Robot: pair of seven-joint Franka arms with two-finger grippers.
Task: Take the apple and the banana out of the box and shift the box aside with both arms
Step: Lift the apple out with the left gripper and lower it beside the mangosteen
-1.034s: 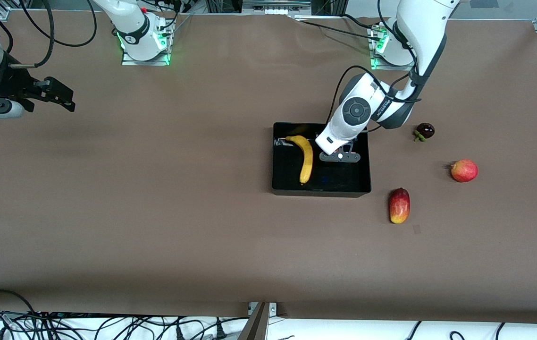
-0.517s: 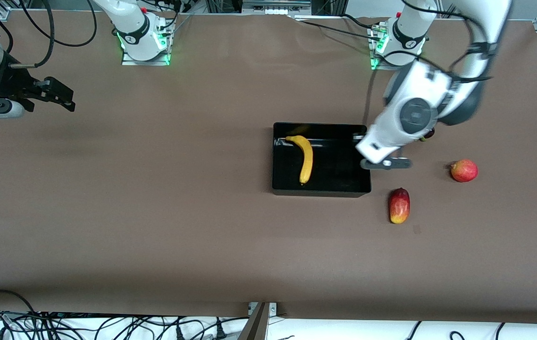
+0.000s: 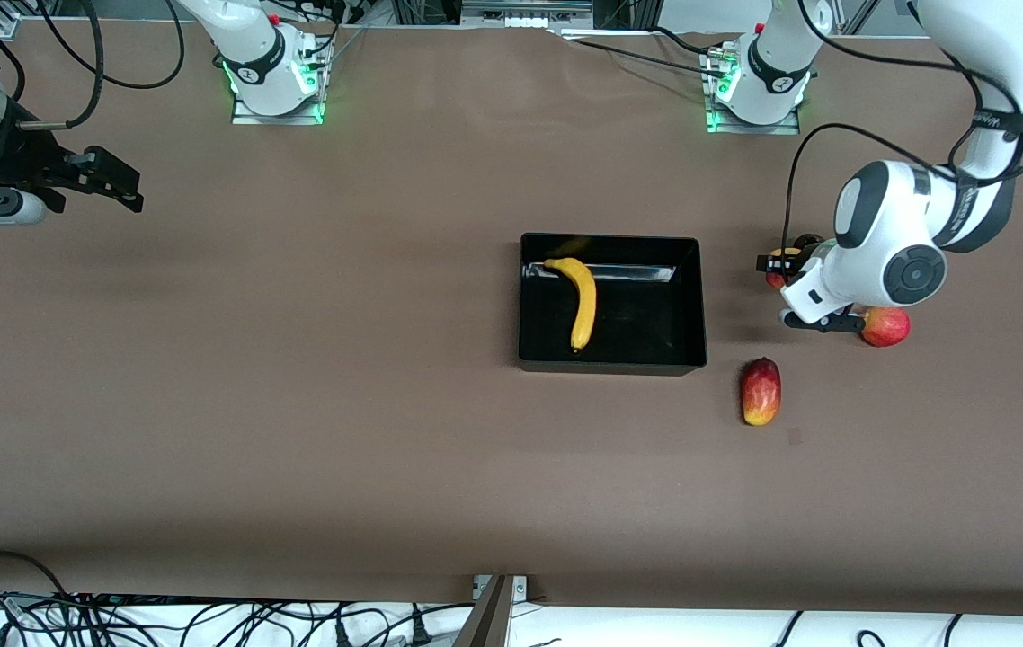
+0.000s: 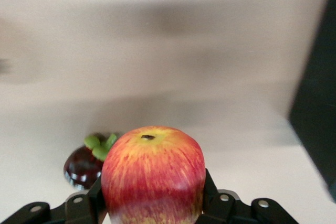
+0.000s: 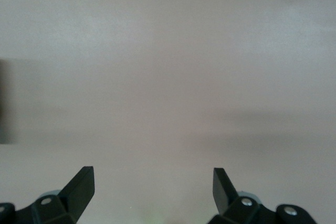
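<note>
The left gripper grips the small red-and-yellow streaked apple between its jaws above bare brown table, just beside a dark purple fruit, with the glossy black plastic box off toward the right arm's end; the right gripper waits wide open and empty.

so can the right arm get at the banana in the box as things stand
Probably yes. The banana lies uncovered in the open-top box, and the left gripper, shut on the apple, is off beside the box. The right gripper waits open, well off toward its end.
</note>
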